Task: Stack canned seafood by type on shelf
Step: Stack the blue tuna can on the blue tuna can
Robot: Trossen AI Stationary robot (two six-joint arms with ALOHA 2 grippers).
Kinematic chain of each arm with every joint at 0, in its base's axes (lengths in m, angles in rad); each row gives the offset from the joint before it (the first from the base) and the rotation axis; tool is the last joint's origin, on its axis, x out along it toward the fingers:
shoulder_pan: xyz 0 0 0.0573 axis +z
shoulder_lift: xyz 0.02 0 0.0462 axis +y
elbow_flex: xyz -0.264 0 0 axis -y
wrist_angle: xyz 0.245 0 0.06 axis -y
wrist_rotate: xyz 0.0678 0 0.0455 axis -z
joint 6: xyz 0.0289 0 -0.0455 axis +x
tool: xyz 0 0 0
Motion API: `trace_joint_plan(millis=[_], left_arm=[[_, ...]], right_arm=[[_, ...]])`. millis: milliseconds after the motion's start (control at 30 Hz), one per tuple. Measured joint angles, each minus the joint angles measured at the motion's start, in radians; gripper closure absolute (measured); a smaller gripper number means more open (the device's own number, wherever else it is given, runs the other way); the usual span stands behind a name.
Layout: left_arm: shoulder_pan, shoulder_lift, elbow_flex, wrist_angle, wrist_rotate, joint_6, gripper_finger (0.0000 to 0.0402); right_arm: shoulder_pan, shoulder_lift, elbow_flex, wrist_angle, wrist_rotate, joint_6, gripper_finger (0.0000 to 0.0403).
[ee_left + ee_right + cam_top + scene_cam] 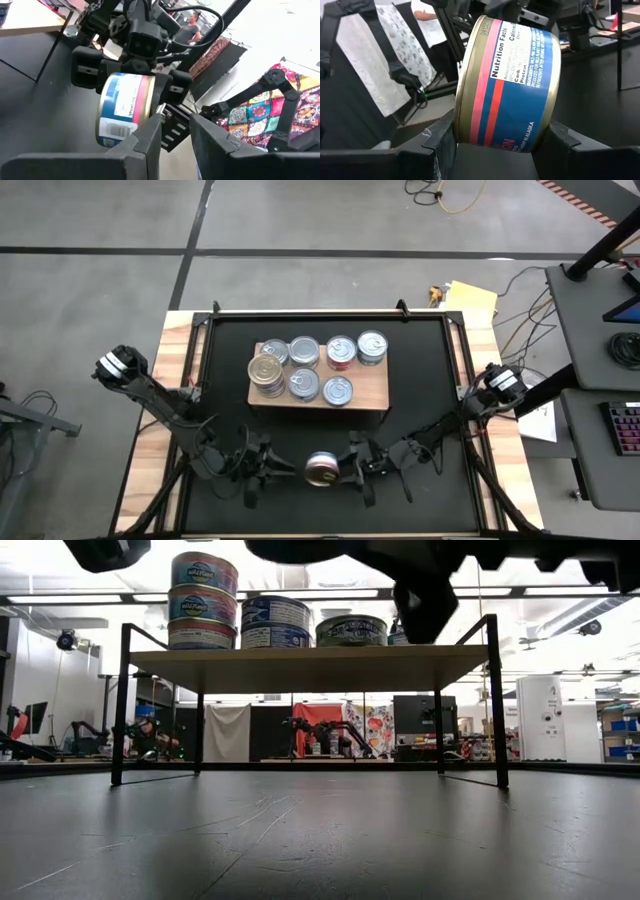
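Tins [318, 366] on shelf [372, 388]; one tin [322, 468] before shelf, between claws

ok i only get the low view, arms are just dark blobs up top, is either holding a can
Observer: Yes. The right gripper is shut on a can with a blue and pink label, held on its edge.
Operator: and the left one
Observer: The left gripper is empty, pointing at that can from close by.
Operator: where is all that relative to the shelf
Observer: In front of the shelf, over the black mat, near the table's front edge.
Operator: how full is the shelf
Observer: Seven lids show from above.
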Motion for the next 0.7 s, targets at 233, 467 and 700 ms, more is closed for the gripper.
trace_joint_plan(millis=[233,467,700], left_arm=[[0.000,0.000,0.019,-0.001,0.001,-0.008,0.0303],[0.000,0.000,0.032,-0.033,0.002,0.006,0.0259],[0.002,0.000,0.031,-0.041,-0.022,0.013,0.0224]], right_arm=[[-0.001,0.001,0.049,-0.006,-0.038,-0.004,0.0211],[-0.001,0.003,0.064,-0.006,-0.061,-0.016,0.0211],[-0.001,0.030,0.102,-0.008,-0.063,-0.026,0.0211]])
